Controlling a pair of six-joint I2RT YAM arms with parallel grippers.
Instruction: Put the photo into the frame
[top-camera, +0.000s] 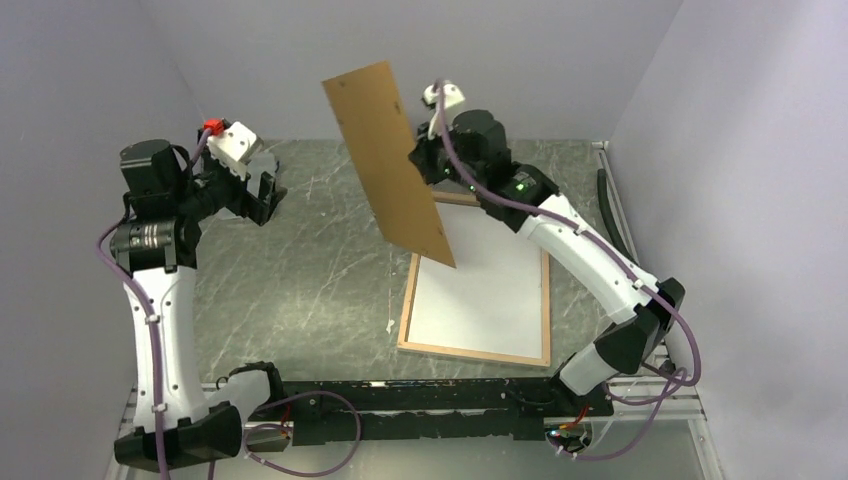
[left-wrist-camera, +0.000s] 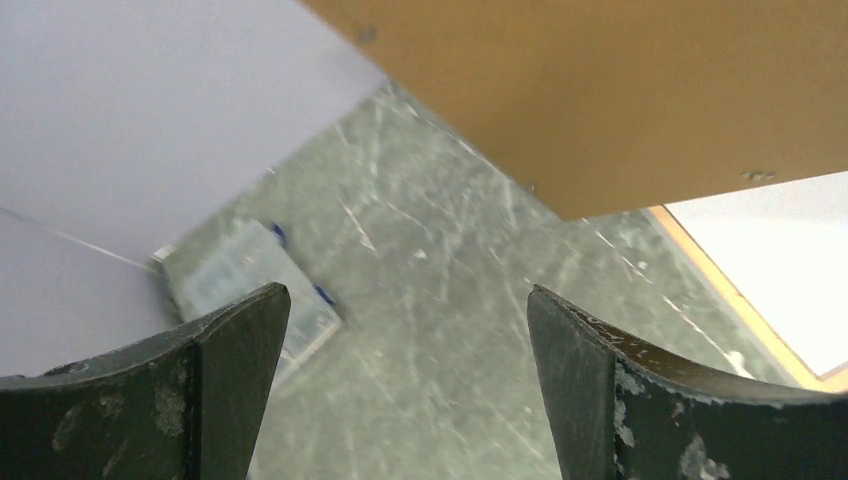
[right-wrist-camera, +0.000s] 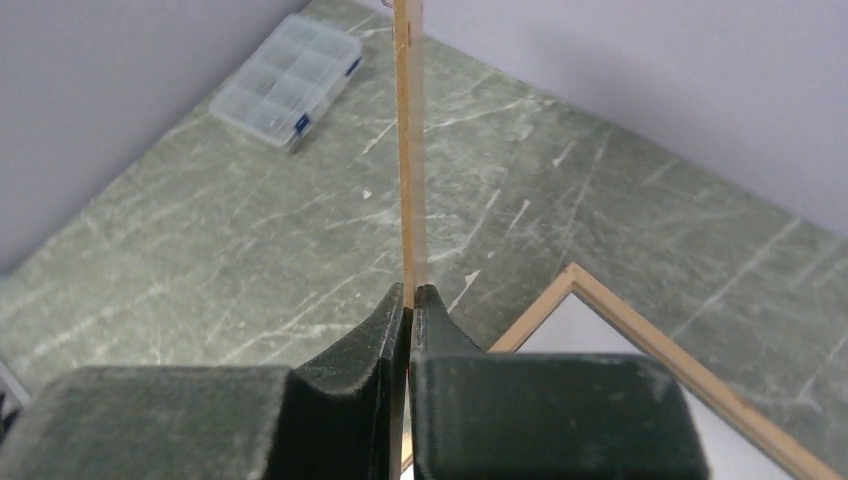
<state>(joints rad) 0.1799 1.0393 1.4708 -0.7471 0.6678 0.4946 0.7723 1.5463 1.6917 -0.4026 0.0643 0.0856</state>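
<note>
The frame (top-camera: 478, 352) lies back side up on the table at centre right, its light wood border showing. A plain white sheet (top-camera: 485, 285) fills it, which looks like the photo's white back; no dark picture side shows. My right gripper (top-camera: 425, 160) is shut on the edge of the brown backing board (top-camera: 390, 160) and holds it tilted in the air above the frame's far left corner. In the right wrist view the board (right-wrist-camera: 408, 150) stands edge-on between my fingers (right-wrist-camera: 410, 295), with the frame corner (right-wrist-camera: 640, 335) below. My left gripper (top-camera: 265, 195) is open and empty at the far left.
A clear plastic compartment box (right-wrist-camera: 285, 80) lies on the green marbled table near the far left wall; it also shows in the left wrist view (left-wrist-camera: 250, 285). Grey walls enclose the table on three sides. The board (left-wrist-camera: 620, 90) hangs over the table's middle.
</note>
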